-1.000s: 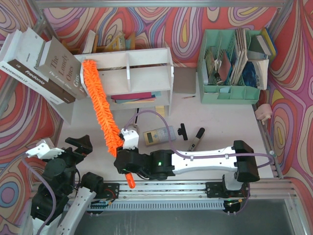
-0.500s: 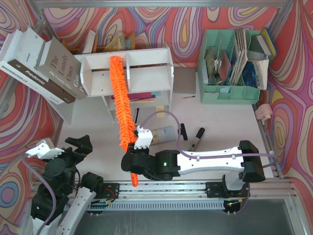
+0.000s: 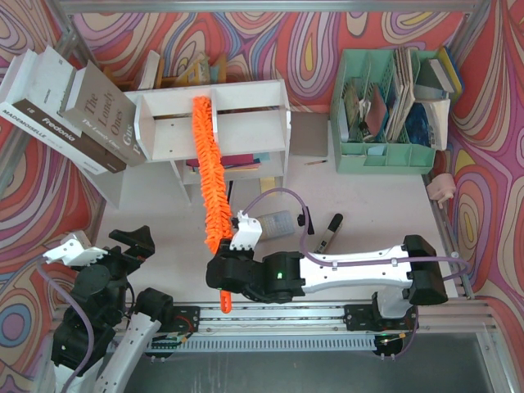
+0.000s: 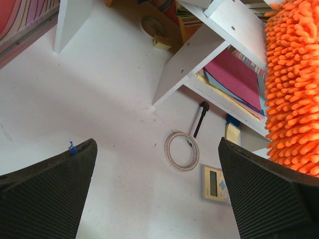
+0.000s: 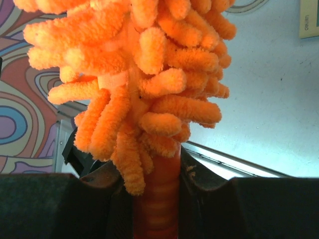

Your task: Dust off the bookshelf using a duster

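Right fingers (image 5: pixel 239 209): pinching handle of duster (image 3: pixel 211 172). Left fingers (image 4: pixel 45 194): spread, empty, above tabletop (image 4: pixel 99 99). Duster head: laid across bookshelf (image 3: pixel 254 97) by middle divider. Step: sweeping shelf top. Next: likely sideways stroke, light pressure.

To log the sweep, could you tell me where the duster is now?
Top view, left of centre: the duster slants from the right fingers up over the bookshelf, its tip at the top tier's middle.
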